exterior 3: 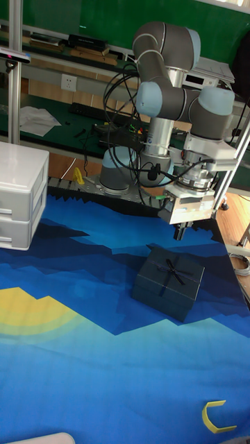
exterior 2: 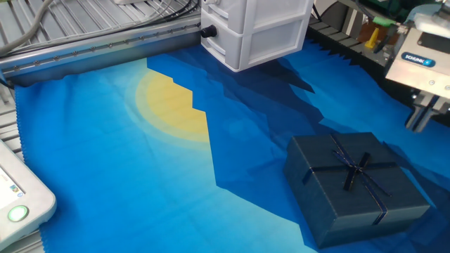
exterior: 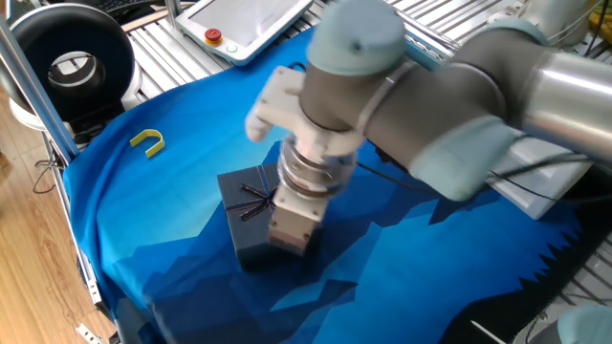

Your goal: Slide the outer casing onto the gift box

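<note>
The outer casing [exterior 2: 355,186], a dark navy square box with a thin crossed ribbon and bow on top, rests flat on the blue cloth; it also shows as the casing [exterior: 247,212] and the casing [exterior 3: 169,276]. The gift box is hidden, with only the closed dark casing on show. My gripper [exterior 2: 427,116] hangs just above the casing's far right corner, clear of it. Its fingers stand a little apart with nothing between them. In the tall view the gripper [exterior 3: 180,233] hovers over the casing's back edge. In the first fixed view the gripper's body hides part of the casing.
A white drawer unit [exterior 2: 256,31] stands at the back of the cloth. A yellow U-shaped piece [exterior: 147,142] lies near the table's edge. A pendant with a red button [exterior: 212,36] and a black round device [exterior: 72,62] sit off the cloth.
</note>
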### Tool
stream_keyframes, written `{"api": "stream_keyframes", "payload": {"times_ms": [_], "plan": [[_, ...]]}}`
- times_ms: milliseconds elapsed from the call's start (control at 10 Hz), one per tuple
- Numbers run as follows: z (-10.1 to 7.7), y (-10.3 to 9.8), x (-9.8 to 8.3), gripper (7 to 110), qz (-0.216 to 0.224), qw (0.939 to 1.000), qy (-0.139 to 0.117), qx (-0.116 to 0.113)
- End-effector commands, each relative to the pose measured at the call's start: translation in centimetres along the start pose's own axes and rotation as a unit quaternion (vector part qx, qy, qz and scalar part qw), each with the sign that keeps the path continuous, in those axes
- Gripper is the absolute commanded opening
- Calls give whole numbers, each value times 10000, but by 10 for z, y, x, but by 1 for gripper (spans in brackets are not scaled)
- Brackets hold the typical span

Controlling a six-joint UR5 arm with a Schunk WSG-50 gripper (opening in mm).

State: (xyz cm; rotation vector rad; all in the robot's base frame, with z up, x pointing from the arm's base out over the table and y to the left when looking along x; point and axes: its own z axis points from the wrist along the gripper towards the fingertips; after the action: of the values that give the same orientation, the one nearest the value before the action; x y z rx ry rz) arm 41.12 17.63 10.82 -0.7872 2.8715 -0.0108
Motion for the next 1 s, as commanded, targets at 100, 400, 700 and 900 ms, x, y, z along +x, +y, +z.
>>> {"api": "stream_keyframes", "payload": {"times_ms": [100,400,700,900], "plan": [[12,-19,-49,7,-34,9997,-116,202],[14,-23,-52,7,-129,9989,-157,413],[13,15,-45,7,586,9977,-33,-326],[13,-4,-37,7,954,9954,93,62]]}}
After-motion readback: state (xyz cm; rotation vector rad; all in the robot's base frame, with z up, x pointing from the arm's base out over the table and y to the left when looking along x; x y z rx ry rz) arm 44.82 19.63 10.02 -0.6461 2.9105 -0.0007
